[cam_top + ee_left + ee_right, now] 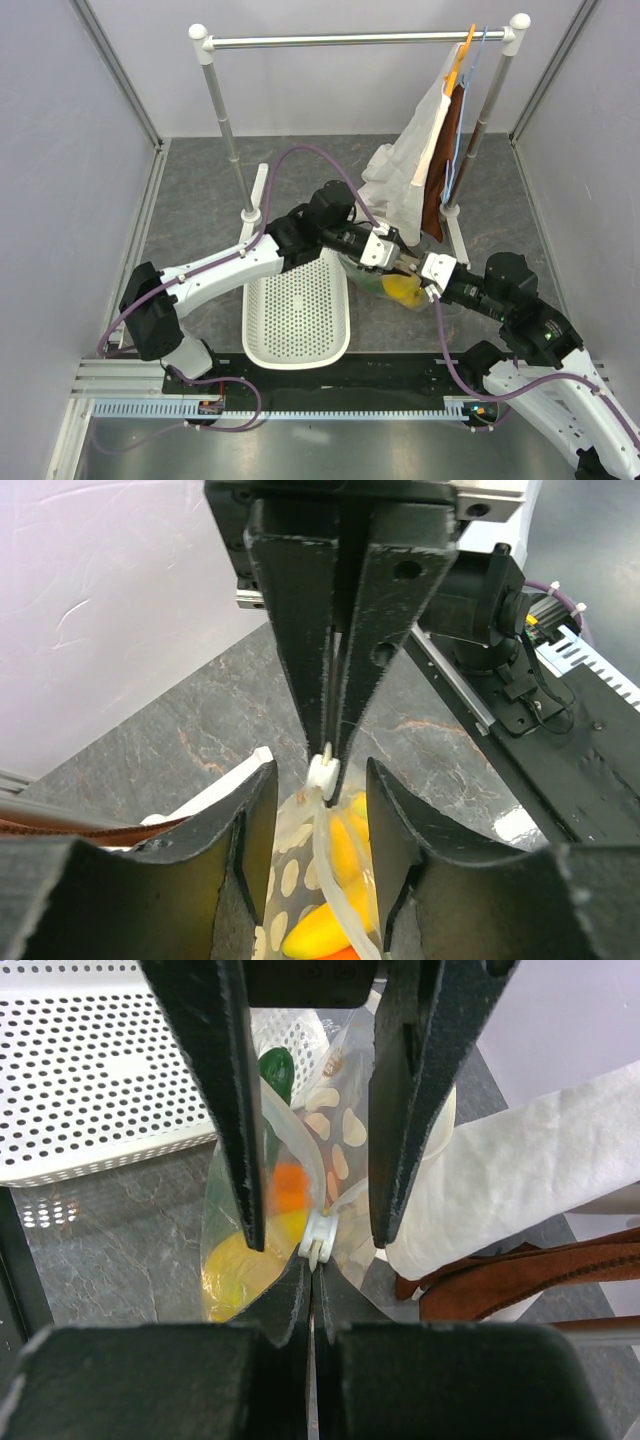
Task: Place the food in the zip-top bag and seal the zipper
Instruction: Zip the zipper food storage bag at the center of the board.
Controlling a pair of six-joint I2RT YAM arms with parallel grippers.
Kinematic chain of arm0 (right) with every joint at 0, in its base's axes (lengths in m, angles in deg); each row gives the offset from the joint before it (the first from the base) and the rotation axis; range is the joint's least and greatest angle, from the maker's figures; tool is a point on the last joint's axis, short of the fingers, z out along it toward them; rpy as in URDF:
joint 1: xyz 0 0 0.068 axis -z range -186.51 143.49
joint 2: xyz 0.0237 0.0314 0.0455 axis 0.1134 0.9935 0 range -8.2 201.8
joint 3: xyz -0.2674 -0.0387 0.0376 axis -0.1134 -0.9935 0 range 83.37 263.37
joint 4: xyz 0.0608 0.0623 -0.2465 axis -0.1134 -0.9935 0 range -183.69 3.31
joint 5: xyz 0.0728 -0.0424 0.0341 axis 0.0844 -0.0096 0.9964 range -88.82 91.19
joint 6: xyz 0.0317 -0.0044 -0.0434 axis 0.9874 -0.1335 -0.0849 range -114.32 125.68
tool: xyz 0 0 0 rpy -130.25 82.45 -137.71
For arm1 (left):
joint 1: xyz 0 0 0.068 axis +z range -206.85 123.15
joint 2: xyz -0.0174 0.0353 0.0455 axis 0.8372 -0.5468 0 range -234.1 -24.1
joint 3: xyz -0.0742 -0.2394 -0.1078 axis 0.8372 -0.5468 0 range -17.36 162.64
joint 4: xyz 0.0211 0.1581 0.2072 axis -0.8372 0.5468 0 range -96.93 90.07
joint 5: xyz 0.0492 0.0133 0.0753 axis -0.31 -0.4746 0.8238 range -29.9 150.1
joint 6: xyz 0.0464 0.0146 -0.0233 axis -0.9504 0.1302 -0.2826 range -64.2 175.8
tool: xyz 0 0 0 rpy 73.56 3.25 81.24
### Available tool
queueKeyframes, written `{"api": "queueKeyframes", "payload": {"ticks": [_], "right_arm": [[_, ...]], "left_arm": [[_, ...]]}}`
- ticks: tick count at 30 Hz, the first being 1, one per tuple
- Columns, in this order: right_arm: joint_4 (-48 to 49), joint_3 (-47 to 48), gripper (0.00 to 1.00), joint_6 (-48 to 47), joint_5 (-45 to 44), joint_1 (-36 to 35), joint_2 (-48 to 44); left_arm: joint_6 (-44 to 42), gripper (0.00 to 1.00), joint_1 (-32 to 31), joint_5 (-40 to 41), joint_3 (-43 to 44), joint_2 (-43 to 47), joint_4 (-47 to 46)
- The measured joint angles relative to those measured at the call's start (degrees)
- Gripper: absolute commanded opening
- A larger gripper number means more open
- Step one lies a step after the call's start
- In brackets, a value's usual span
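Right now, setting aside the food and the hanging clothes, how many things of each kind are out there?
Grippers: 2 (left gripper, right gripper)
White perforated basket: 1
Dotted zip-top bag: 1
Clothes rack: 1
Total: 5

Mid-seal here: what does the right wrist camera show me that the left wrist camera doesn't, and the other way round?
Only the right wrist view: the dark green cucumber inside the zip-top bag, and the white perforated basket behind it.
Only the left wrist view: the right arm's body behind its gripper, and the black base plate.
Both: the right gripper shut on the zipper at its white slider, the left gripper open astride the bag, and yellow food inside.
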Motion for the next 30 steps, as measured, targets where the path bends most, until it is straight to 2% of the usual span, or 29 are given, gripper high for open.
{"api": "queueKeyframes", "payload": {"ticks": [2, 5, 6, 8, 19, 30], "right_arm": [[-0.09, 0.07, 0.00, -0.13, 0.20, -0.02, -0.02], [-0.50, 0.50, 0.00, -0.17, 0.59, 0.00, 0.02], [-0.61, 0.68, 0.00, -0.20, 0.61, 0.00, 0.02], [-0.81, 0.94, 0.00, -0.20, 0.48, 0.04, 0.00], [-3.28, 1.40, 0.00, -0.24, 0.13, 0.13, -1.29], [-4.79, 1.40, 0.00, -0.24, -0.15, 0.13, -2.91]], "left_arm": [[0.02, 0.40, 0.00, 0.09, 0.57, -0.66, -0.02], [0.02, 0.30, 0.00, 0.22, 1.07, -1.22, -0.02], [0.07, 0.20, 0.00, 0.24, 1.11, -1.36, -0.02], [0.15, 0.11, 0.00, 0.13, 1.18, -1.38, 0.09], [-0.39, 0.10, 0.44, 0.09, 0.09, -1.33, 0.33], [-4.42, 0.09, 5.33, -0.07, -2.82, 0.13, 3.21]]}}
